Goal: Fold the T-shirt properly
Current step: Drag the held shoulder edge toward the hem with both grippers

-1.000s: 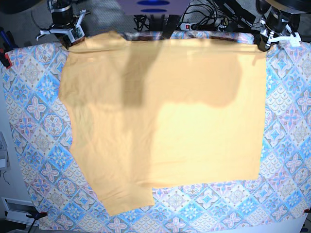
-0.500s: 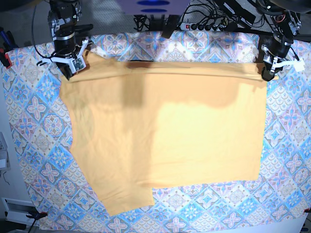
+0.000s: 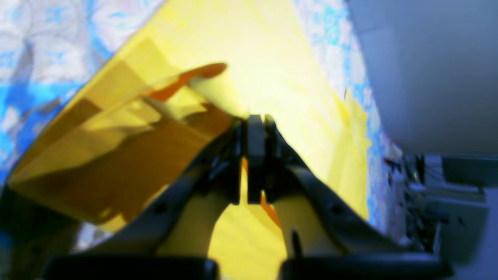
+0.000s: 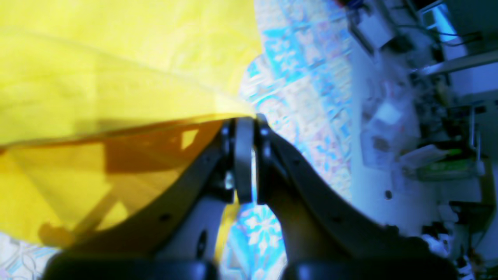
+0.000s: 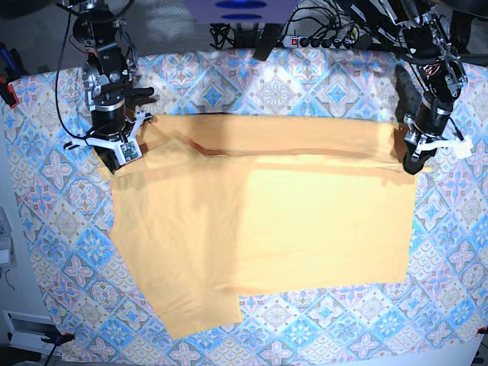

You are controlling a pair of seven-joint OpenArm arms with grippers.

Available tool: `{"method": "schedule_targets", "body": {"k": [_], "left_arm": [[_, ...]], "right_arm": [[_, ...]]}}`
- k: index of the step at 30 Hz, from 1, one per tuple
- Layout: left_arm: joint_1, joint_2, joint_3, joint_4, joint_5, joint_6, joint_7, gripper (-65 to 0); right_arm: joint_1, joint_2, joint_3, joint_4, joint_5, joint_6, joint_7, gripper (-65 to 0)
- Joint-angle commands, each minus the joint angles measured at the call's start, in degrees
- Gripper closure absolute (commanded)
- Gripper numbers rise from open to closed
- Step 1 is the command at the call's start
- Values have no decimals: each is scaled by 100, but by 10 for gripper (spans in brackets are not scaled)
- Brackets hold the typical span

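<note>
Base view, left to right. Right hand (image 5: 118, 158): jaws pressed together, pinching the T-shirt (image 5: 305, 229) at its far left corner; the wrist view confirms fabric between the fingers (image 4: 244, 155). The T-shirt lies spread on the tile-patterned cloth (image 5: 46, 229) covering the bench, its far edge doubled over toward the near side. Left hand (image 5: 412, 163): jaws likewise clamped together on the T-shirt's far right corner, fabric lifted off the cloth there.
</note>
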Motion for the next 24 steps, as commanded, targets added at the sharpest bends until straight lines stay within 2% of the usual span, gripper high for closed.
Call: {"method": "schedule_targets", "body": {"k": [1,8,12,20,24], "left_arm": [[-81,-60,-34,68,68,-66,-69,0],[-529,89,-60,-257,675,-66,-104,0],[-714,71,-78,-697,692,-66,-122,0],[-723,89,-42,-732,701,-66,-377,0],[-723,98,-42,-741,701,-66,-385,0]], "right_arm": [[132,60,-44,-50,-69,-96,123,-2],[633,52,-351,-745,-69,-96,132,-2],[976,43,-439,-1035,-69,-96,132,-2],[1556,34,-475,-1272,-69,-96,132,-2],[1829,25,-782,-1597,-69,-96,141,-4]]}}
